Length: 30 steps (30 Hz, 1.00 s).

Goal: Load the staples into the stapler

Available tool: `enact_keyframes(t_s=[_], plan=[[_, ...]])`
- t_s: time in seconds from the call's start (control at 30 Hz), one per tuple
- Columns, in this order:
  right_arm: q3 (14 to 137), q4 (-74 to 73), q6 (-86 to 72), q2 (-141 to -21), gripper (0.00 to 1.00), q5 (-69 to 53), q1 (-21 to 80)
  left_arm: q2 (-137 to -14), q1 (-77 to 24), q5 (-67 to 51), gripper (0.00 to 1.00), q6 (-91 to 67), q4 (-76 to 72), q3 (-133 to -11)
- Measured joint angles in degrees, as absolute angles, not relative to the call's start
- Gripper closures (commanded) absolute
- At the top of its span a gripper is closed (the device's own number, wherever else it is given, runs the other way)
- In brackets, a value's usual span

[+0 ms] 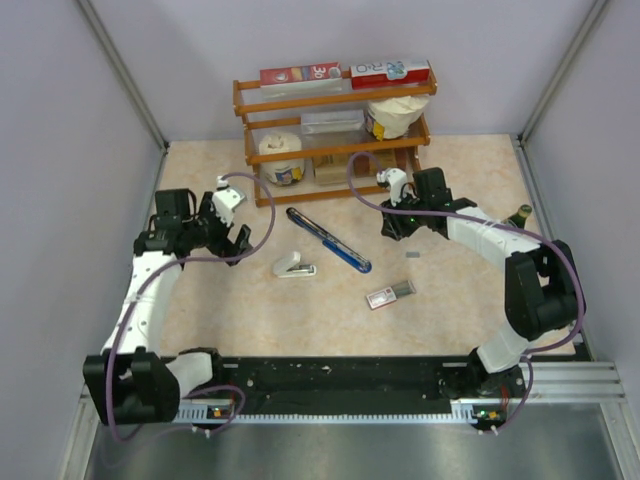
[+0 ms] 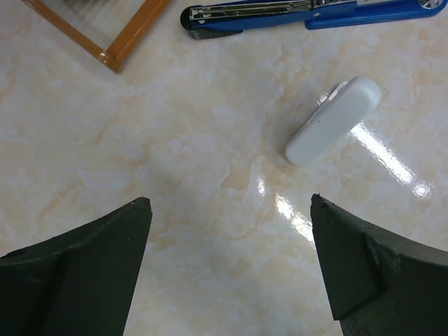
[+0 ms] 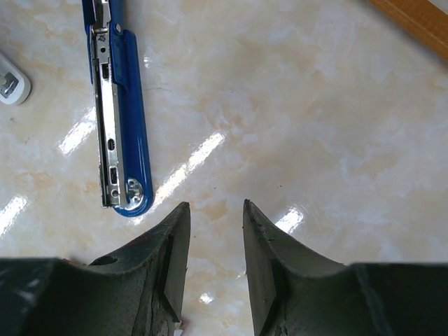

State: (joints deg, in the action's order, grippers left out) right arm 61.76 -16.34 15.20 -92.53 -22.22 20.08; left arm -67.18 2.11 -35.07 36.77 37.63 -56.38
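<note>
The blue stapler lies opened out flat on the table, its metal channel facing up; its black end also shows in the left wrist view. The staples, a small red-and-white box with a grey strip in it, lie to the stapler's right and nearer the arms. My left gripper hovers left of a small white stapler, wide open over bare table. My right gripper hangs beside the blue stapler's near end, its jaws a narrow gap apart with nothing between them.
A wooden shelf with boxes, a roll and a bag stands at the back; its corner shows in both wrist views. The white stapler lies ahead and right of the left fingers. A tiny grey piece lies above the box.
</note>
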Motion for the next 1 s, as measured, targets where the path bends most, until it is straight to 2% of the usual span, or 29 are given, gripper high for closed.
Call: enact_keyframes(t_s=[0.3, 0.67, 1.0], plan=[[61.76, -16.34, 15.27, -92.53, 0.64, -19.86, 20.08, -56.53, 3.79, -34.24, 0.01, 30.61, 35.92, -51.86], [62.52, -19.4, 15.88, -92.79, 0.64, -16.73, 20.08, -55.07, 3.79, -32.93, 0.01, 29.23, 34.59, -48.14], [65.89, -25.08, 18.11, -98.06, 0.64, -12.43, 20.08, -53.36, 3.79, -33.61, 0.01, 29.32, 33.3, -45.76]])
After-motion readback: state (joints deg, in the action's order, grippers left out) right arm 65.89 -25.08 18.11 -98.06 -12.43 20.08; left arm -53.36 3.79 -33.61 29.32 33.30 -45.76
